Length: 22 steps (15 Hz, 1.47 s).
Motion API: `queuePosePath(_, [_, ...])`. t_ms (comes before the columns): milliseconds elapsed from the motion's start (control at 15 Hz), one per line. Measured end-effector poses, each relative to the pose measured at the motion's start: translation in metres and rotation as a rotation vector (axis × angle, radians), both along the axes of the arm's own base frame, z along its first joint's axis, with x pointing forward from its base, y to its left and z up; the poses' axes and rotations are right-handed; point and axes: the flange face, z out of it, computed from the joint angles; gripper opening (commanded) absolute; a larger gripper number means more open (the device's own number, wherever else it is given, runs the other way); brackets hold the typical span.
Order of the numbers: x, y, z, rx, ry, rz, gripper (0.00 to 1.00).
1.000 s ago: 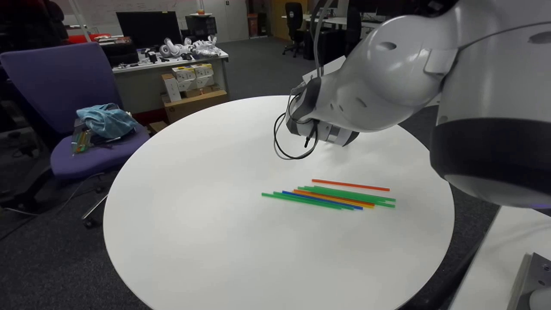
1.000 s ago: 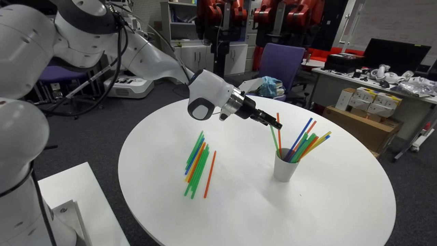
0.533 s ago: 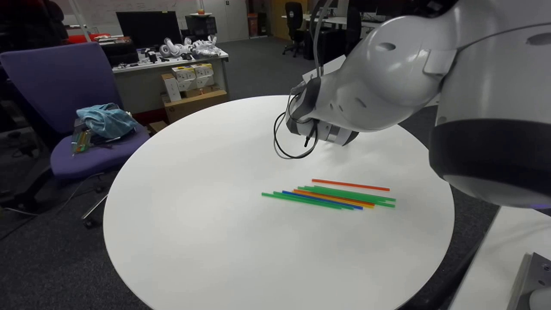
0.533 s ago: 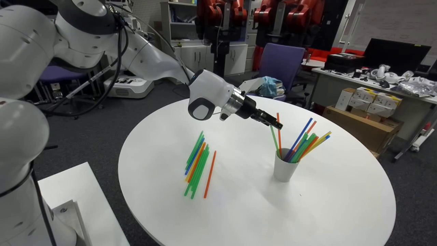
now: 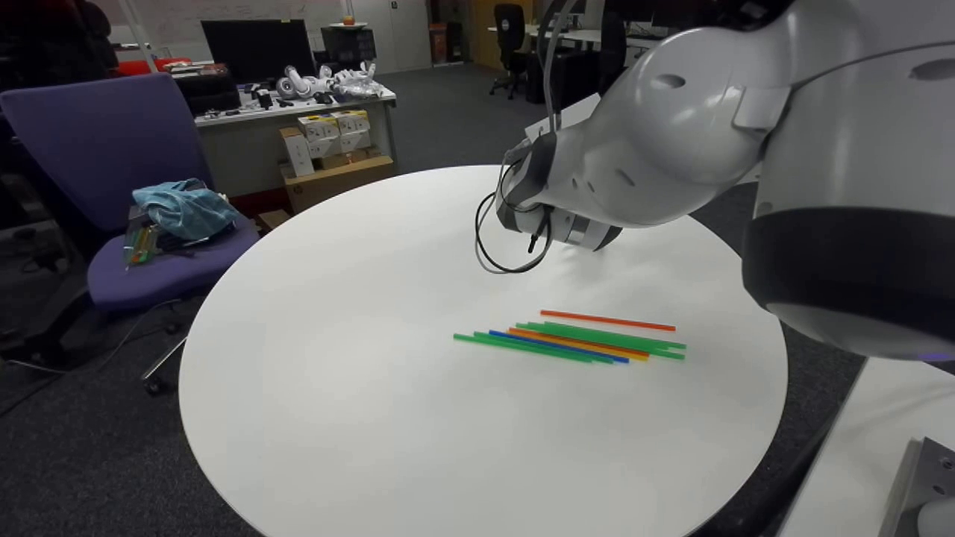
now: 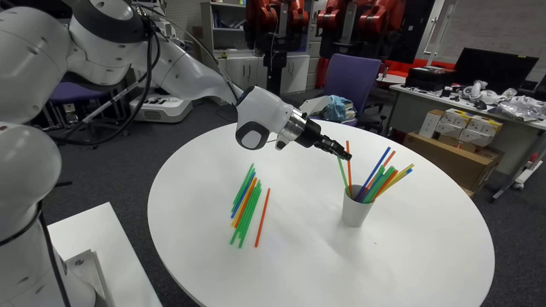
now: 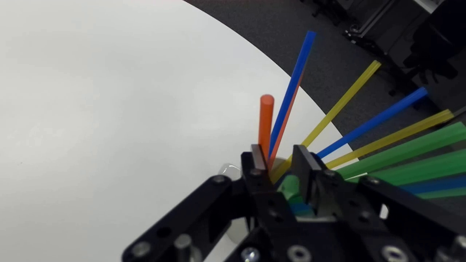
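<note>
In the wrist view my gripper [image 7: 281,157] stands partly open, a gap showing between its pads. The tip of a green straw [image 7: 290,186] lies in that gap, closer to the right-hand finger and not visibly pinched. An orange straw [image 7: 266,116] rises just beyond the left-hand finger. Both straws lean out of a white cup [image 6: 355,213], whose other straws, blue, yellow, red and green, fan away from the gripper. An exterior view has the gripper [image 6: 347,157] reaching in from the left, tilted slightly down, at the straws above the cup's left side. The arm [image 5: 656,142] hides gripper and cup in an exterior view.
Several loose straws [image 5: 597,339] lie side by side on the round white table [image 5: 336,373], with a red straw [image 6: 262,217] a little apart. A purple chair [image 6: 352,81] and a desk [image 6: 469,100] stand beyond the table edge.
The gripper's fingers look to have drawn closer together, seen in an exterior view. The arm has barely shifted, and the cup and straws stay where they were.
</note>
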Motion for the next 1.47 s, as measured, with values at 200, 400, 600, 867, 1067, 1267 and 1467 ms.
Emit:
queuePosePath(200, [0.0,-0.001,0.0,-0.002,0.0,-0.001,0.0])
queuePosePath(400, [0.0,-0.001,-0.001,-0.007,0.002,-0.001,0.0])
queuePosePath(600, [-0.001,-0.002,-0.002,-0.015,0.004,-0.002,0.0])
queuePosePath(867, [0.0,-0.005,0.004,-0.024,-0.005,-0.005,0.0])
queuePosePath(1067, [0.002,-0.01,0.023,-0.034,-0.035,-0.012,0.0])
queuePosePath(1267, [0.004,-0.021,0.039,-0.002,-0.041,-0.02,0.0])
queuePosePath(1467, [0.011,-0.036,0.052,0.085,-0.009,-0.017,0.0])
